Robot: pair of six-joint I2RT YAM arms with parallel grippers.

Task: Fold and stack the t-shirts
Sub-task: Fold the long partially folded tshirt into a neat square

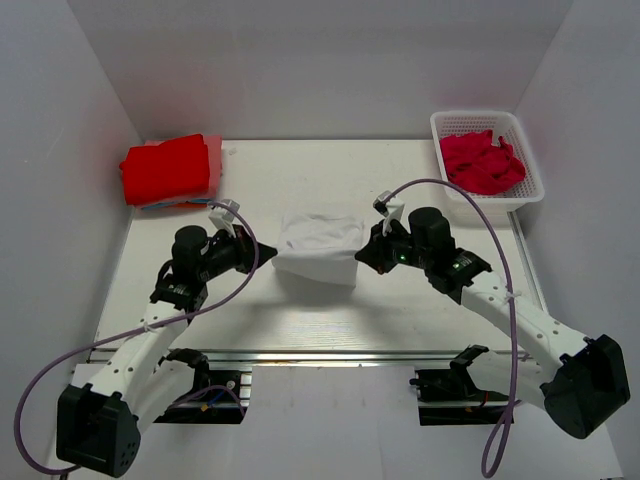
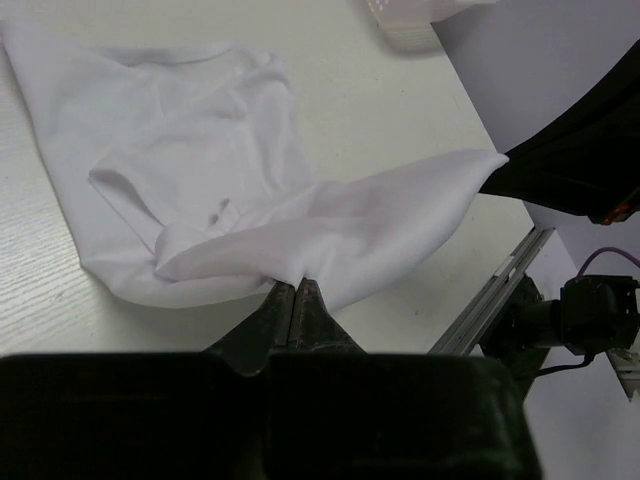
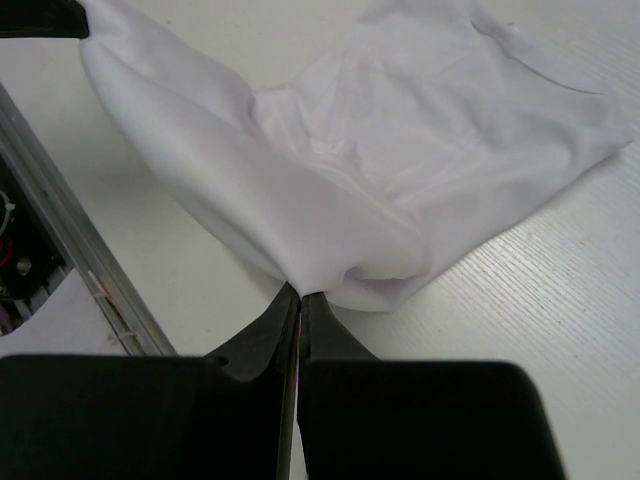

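T-shirt (image 1: 318, 247) between both claws | left claw (image 2: 295, 288) pinching edge | right claw (image 3: 300, 294) pinching edge

Table (image 1: 400, 310): white t-shirt (image 1: 318, 248), red t-shirt (image 1: 168, 170), basket (image 1: 475, 116)

You have the white t-shirt (image 1: 318, 247) mid-table, with the left gripper (image 1: 270, 250) and right gripper (image 1: 362, 256) at its opposite edges — apparently pinching it. A folded red t-shirt (image 1: 168, 168) sits far left; crimson-pink t-shirts (image 1: 480, 163) fill the basket (image 1: 476, 117).

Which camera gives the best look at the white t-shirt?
The top view: the whole white t-shirt shows, between the left claw and right claw. Each wrist view shows only part, pinched in its own claw.
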